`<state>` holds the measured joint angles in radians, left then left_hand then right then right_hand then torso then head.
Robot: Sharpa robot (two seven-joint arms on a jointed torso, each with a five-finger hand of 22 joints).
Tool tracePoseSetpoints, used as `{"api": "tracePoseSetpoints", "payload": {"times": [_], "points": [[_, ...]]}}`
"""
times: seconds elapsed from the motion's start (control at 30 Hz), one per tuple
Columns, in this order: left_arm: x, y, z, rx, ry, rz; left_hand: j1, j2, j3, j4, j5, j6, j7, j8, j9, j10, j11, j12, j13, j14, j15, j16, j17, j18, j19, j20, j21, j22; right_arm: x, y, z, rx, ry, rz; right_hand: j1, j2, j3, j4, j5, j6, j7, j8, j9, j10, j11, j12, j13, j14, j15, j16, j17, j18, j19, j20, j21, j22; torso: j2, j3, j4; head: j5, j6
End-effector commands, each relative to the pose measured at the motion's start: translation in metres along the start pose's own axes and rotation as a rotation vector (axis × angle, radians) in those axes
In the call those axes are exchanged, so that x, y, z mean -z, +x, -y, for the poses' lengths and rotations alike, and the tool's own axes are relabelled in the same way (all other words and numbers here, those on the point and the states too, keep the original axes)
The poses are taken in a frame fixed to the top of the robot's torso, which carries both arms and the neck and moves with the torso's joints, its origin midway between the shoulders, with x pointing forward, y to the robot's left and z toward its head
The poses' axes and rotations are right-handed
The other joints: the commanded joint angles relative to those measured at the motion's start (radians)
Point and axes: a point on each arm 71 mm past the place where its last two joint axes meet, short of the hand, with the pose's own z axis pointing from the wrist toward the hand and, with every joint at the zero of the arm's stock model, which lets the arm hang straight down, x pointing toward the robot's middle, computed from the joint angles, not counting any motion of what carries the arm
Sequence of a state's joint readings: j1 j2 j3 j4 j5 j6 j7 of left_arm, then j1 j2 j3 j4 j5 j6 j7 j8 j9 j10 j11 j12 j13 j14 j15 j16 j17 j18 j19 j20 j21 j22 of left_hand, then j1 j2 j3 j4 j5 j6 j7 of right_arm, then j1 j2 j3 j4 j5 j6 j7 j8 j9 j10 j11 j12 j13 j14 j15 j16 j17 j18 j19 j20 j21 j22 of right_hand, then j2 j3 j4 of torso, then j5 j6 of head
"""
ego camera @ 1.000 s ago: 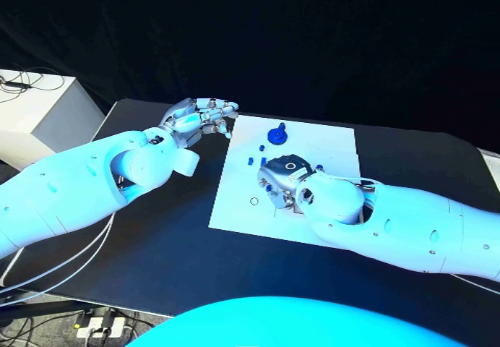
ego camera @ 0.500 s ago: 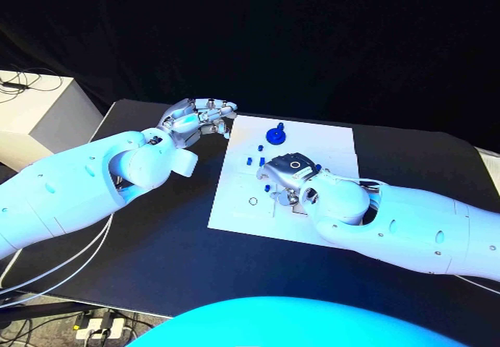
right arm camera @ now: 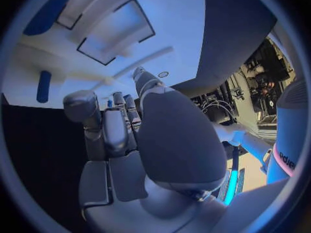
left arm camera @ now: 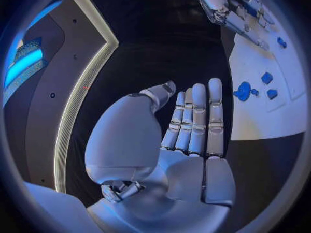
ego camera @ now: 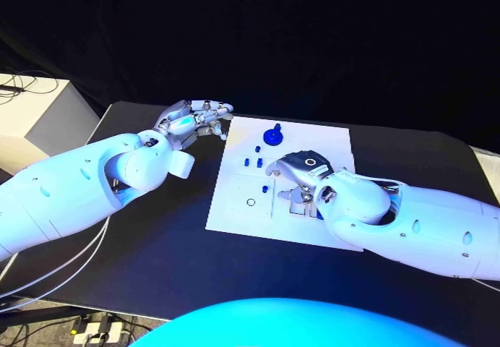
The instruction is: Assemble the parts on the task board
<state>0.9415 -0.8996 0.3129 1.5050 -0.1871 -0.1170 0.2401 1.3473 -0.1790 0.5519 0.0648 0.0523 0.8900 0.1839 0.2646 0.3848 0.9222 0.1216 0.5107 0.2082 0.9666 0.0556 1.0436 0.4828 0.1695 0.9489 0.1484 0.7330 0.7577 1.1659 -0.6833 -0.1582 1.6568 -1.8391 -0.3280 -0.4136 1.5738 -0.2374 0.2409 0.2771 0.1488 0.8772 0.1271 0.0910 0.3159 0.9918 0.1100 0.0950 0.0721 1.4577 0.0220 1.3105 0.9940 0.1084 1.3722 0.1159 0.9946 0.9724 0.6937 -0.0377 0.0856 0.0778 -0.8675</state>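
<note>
On the black worktop [ego camera: 156,238] lies the white task board [ego camera: 245,217]. The right hand [ego camera: 297,177] hovers over its middle, fingers curled downward; whether it holds anything I cannot tell. The left hand [ego camera: 196,116] hangs just off the board's far left corner, fingers straight and together, holding nothing. Small blue parts [ego camera: 273,135] sit near the board's far edge.
</note>
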Motion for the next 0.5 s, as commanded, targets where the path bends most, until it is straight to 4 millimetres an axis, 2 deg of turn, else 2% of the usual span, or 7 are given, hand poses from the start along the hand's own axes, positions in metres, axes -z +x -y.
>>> {"api": "tracePoseSetpoints", "payload": {"times": [0.03, 0.07, 0.13, 0.17, 0.23, 0.4, 0.5], "points": [[0.000, 0.002, 0.001, 0.003, 0.007, -0.018, 0.011, -0.001, -0.007, 0.000, 0.001, -0.010, 0.000, 0.004, -0.001, -0.007, 0.002, -0.004, -0.001, 0.008, 0.001, -0.005, -0.001, 0.014, 0.007, 0.003, -0.006, -0.001, 0.006, -0.015, 0.008, -0.143, -0.049, 0.070, 0.018, 0.009, 0.050, 0.004, 0.010, 0.035, 0.027, 0.018, -0.002, 0.066, -0.016, 0.016, 0.006, 0.002, -0.014, 0.001, -0.004, 0.018, 0.002, -0.018, -0.009, -0.005, 0.000, -0.0012, -0.0018, -0.009, 0.009], [0.000, 0.002, 0.001, 0.003, 0.007, -0.018, 0.011, -0.001, -0.007, 0.000, 0.001, -0.010, 0.000, 0.004, -0.001, -0.007, 0.002, -0.004, -0.001, 0.008, 0.001, -0.005, -0.001, 0.014, 0.007, 0.003, -0.006, -0.001, 0.008, -0.019, 0.014, -0.172, -0.047, 0.081, 0.013, 0.002, 0.069, 0.008, 0.018, 0.046, 0.022, 0.026, -0.003, 0.085, -0.020, 0.017, 0.007, 0.003, -0.020, 0.000, -0.005, 0.015, 0.004, -0.020, -0.005, 0.001, 0.000, -0.0015, -0.0020, -0.013, 0.015], [0.000, 0.001, 0.001, 0.002, 0.008, -0.018, 0.011, -0.001, -0.007, 0.000, 0.001, -0.010, 0.000, 0.004, -0.001, -0.007, 0.002, -0.004, -0.001, 0.008, 0.001, -0.005, -0.001, 0.014, 0.007, 0.003, -0.006, -0.001, 0.013, -0.026, 0.026, -0.217, -0.033, 0.092, -0.003, -0.011, 0.102, 0.009, 0.019, 0.067, 0.030, 0.041, -0.003, 0.109, -0.015, 0.012, 0.005, 0.006, -0.017, 0.005, 0.003, 0.013, 0.009, -0.019, 0.004, 0.013, 0.000, -0.0012, -0.0038, -0.018, 0.023], [0.000, 0.001, 0.001, 0.002, 0.008, -0.019, 0.011, -0.001, -0.007, 0.000, 0.001, -0.010, 0.000, 0.004, -0.001, -0.007, 0.002, -0.004, -0.001, 0.008, 0.001, -0.005, -0.001, 0.014, 0.007, 0.003, -0.006, -0.001, 0.015, -0.031, 0.034, -0.234, -0.021, 0.096, -0.006, -0.015, 0.107, 0.008, 0.021, 0.068, 0.030, 0.042, -0.004, 0.111, -0.015, 0.009, 0.004, 0.008, -0.017, 0.008, 0.010, 0.012, 0.010, -0.018, 0.007, 0.016, 0.000, -0.0004, -0.0040, -0.025, 0.031], [0.000, 0.001, 0.001, 0.003, 0.008, -0.019, 0.011, -0.001, -0.007, 0.000, 0.001, -0.010, 0.000, 0.004, -0.001, -0.007, 0.002, -0.004, -0.001, 0.008, 0.001, -0.005, -0.001, 0.014, 0.007, 0.003, -0.006, -0.001, 0.018, -0.038, 0.046, -0.245, -0.003, 0.097, -0.018, -0.029, 0.116, 0.007, 0.051, 0.069, 0.031, 0.044, -0.007, 0.112, -0.015, -0.001, 0.001, 0.008, -0.017, 0.011, 0.011, 0.011, 0.012, -0.017, 0.009, 0.020, -0.002, 0.0004, -0.0063, -0.031, 0.039], [0.000, 0.002, 0.001, 0.003, 0.008, -0.021, 0.011, -0.001, -0.007, 0.000, 0.001, -0.010, 0.000, 0.004, -0.001, -0.007, 0.002, -0.004, -0.001, 0.008, 0.001, -0.005, -0.001, 0.014, 0.007, 0.003, -0.006, -0.001, 0.018, -0.044, 0.068, -0.227, 0.039, 0.064, -0.023, -0.036, 0.115, 0.005, 0.057, 0.065, 0.025, 0.044, -0.009, 0.112, -0.018, -0.006, 0.000, 0.016, -0.018, 0.027, 0.042, 0.008, 0.020, -0.017, 0.029, 0.041, -0.005, 0.0004, -0.0083, -0.053, 0.053], [0.000, 0.002, 0.000, 0.004, 0.008, -0.022, 0.011, -0.001, -0.007, 0.000, 0.001, -0.010, 0.000, 0.004, -0.001, -0.007, 0.002, -0.004, -0.001, 0.008, 0.001, -0.005, -0.001, 0.014, 0.007, 0.003, -0.006, -0.001, 0.015, -0.043, 0.078, -0.174, 0.059, 0.018, -0.039, -0.042, 0.103, 0.007, 0.053, 0.055, 0.015, 0.041, -0.013, 0.106, -0.019, -0.014, 0.000, 0.019, -0.019, 0.036, 0.055, 0.006, 0.025, -0.018, 0.038, 0.052, -0.005, 0.0001, -0.0075, -0.068, 0.061]]}}
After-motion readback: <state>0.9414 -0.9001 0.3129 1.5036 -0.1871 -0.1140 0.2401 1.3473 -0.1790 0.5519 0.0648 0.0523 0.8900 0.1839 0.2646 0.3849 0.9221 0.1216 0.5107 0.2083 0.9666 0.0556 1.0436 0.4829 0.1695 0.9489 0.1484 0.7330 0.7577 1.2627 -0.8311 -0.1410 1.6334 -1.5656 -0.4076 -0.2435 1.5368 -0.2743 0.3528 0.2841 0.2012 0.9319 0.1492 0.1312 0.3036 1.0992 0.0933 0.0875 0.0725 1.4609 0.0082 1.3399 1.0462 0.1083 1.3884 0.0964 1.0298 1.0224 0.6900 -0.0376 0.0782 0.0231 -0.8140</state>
